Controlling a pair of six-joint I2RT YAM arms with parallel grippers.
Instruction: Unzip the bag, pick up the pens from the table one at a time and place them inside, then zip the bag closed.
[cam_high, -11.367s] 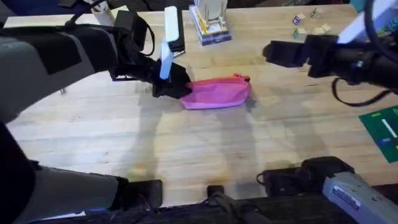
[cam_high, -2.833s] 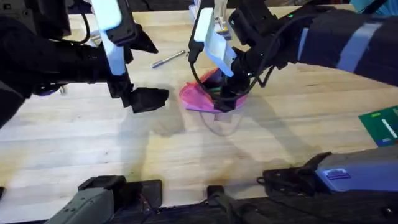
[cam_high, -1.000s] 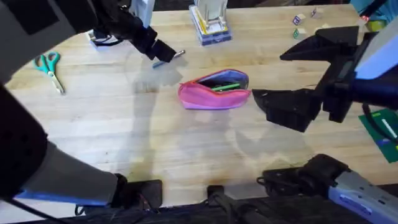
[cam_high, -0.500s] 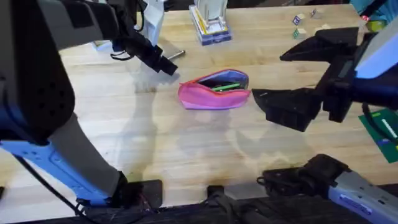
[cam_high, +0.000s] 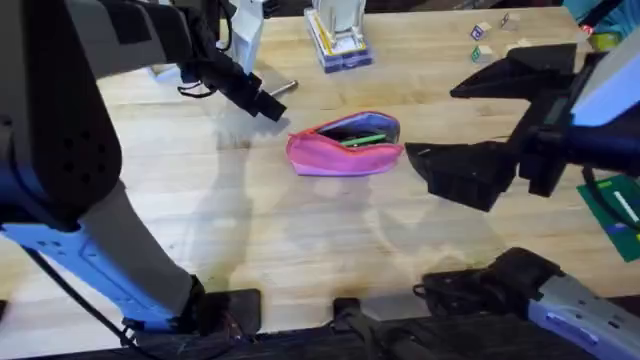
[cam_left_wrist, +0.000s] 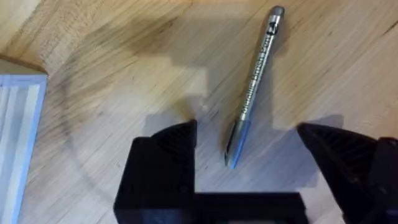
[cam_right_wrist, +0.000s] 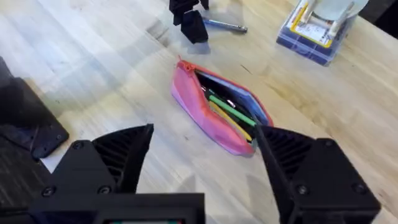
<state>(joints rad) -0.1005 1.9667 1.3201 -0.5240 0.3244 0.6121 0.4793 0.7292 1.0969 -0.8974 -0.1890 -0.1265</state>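
The pink bag (cam_high: 345, 147) lies unzipped in the middle of the table (cam_high: 300, 240), with green and yellow pens (cam_right_wrist: 229, 112) showing in its dark lining. One silver pen (cam_left_wrist: 254, 81) lies on the wood behind and to the left of the bag (cam_right_wrist: 205, 106). My left gripper (cam_left_wrist: 249, 158) is open just over that pen (cam_high: 284, 87), whose darker tip lies between the black fingers (cam_left_wrist: 165, 162). My right gripper (cam_high: 435, 122) is open and empty, held to the right of the bag, clear of it.
A stack of boxes (cam_high: 338, 38) stands at the back centre, close behind the pen. Small blocks (cam_high: 495, 35) lie at the back right and a green board (cam_high: 615, 212) at the right edge. A white and blue object (cam_left_wrist: 18, 137) sits beside my left gripper.
My right gripper has pulled back from the open bag to its right side. Over the last second my left gripper shifted over the silver pen and then held still.
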